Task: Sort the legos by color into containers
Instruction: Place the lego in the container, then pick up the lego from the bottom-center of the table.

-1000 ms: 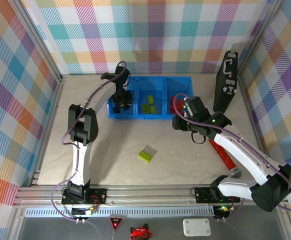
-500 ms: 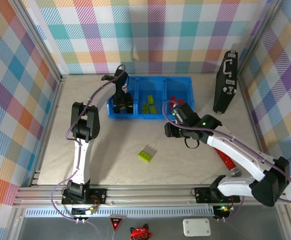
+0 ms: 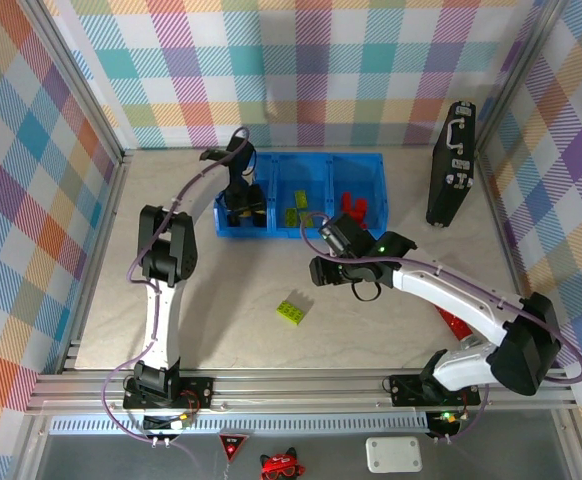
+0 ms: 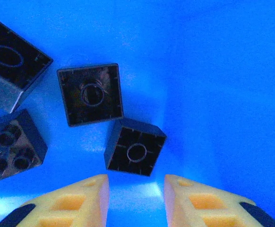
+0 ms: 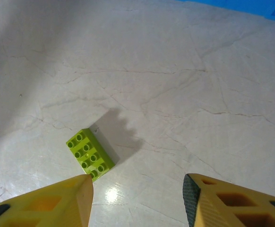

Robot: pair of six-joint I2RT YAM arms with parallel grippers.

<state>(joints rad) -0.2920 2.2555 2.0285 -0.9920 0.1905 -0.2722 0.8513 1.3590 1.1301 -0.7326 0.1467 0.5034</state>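
Nearly sorted, apparently: black legos (image 4: 90, 94) sit in the left compartment of the containers (image 3: 311, 156), one lime brick (image 3: 292, 312) lies nearer on the table (image 3: 221, 320), and the left gripper (image 4: 136, 185) and right gripper (image 5: 137, 187) are both parted, empty.

In the overhead view the left claw (image 3: 243, 211) reaches down into the blue bin's (image 3: 316, 156) left compartment, its tips hidden beneath its own wrist. The long red strip (image 3: 453, 324) lies mostly under the right arm. The lime-green legos (image 3: 296, 213) in the middle compartment number about three. In the left wrist view, the picture's left edge cuts off the upper black brick (image 4: 10, 61) and the lower black brick (image 4: 12, 149).
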